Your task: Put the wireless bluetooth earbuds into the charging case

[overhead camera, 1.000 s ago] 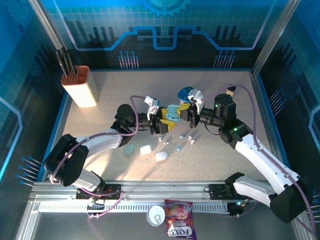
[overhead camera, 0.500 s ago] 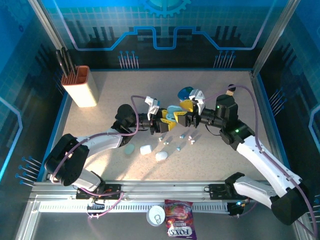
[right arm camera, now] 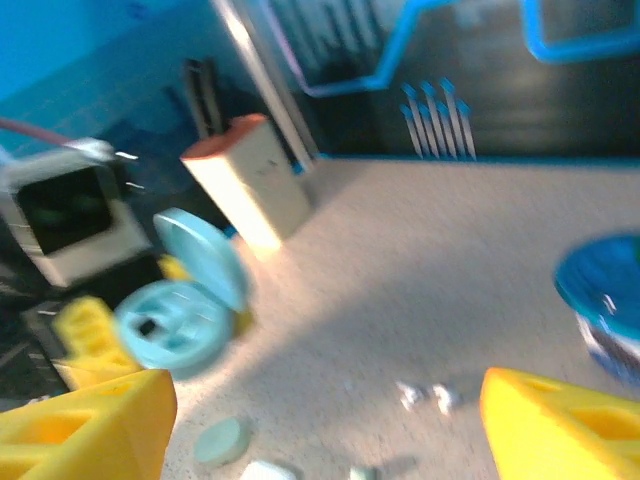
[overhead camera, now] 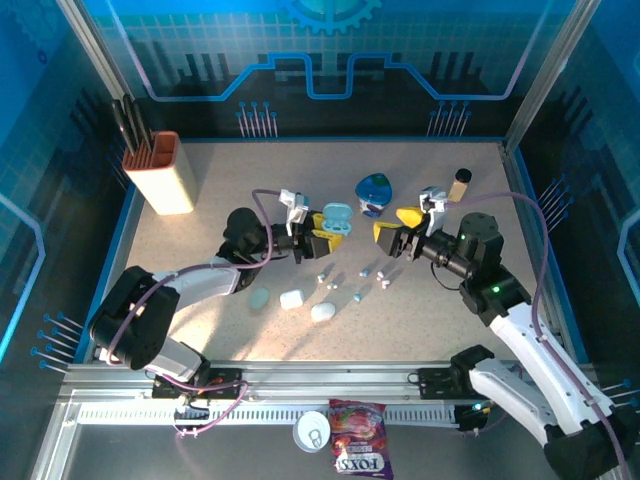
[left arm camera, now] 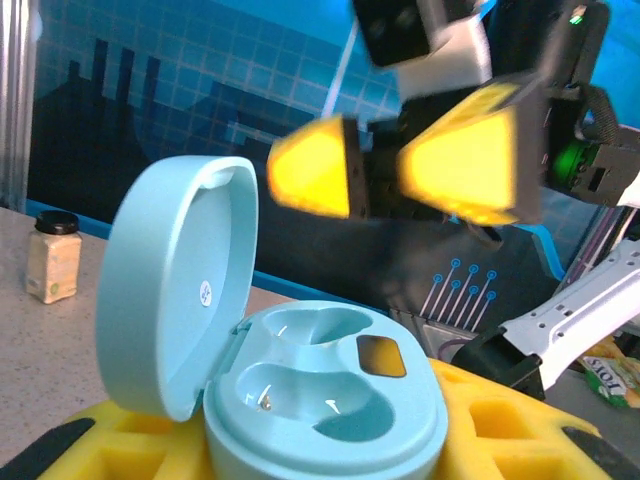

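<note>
On the desk (overhead camera: 440, 300), nearest the robot, the earbuds (overhead camera: 383, 281) lie scattered and loose. None is in the case (overhead camera: 336, 218), whose two wells (left arm camera: 310, 395) look empty in the left wrist view. Just beyond them, the left end effector (overhead camera: 322, 236) pinches the case narrowly at its base, lid (left arm camera: 175, 280) hinged up. The right end effector (overhead camera: 397, 225) faces it, spread wide and holding nothing. The risk, as I judge it: such tiny stemmed buds can squirt from a grip or come up crooked, and a push into a well could twist the case in that slim hold or knock the lid shut. The left arm (overhead camera: 190, 282) reaches high and long across the desk; the right arm (overhead camera: 520, 320) is bent at the elbow, wrist levelled toward the case.
</note>
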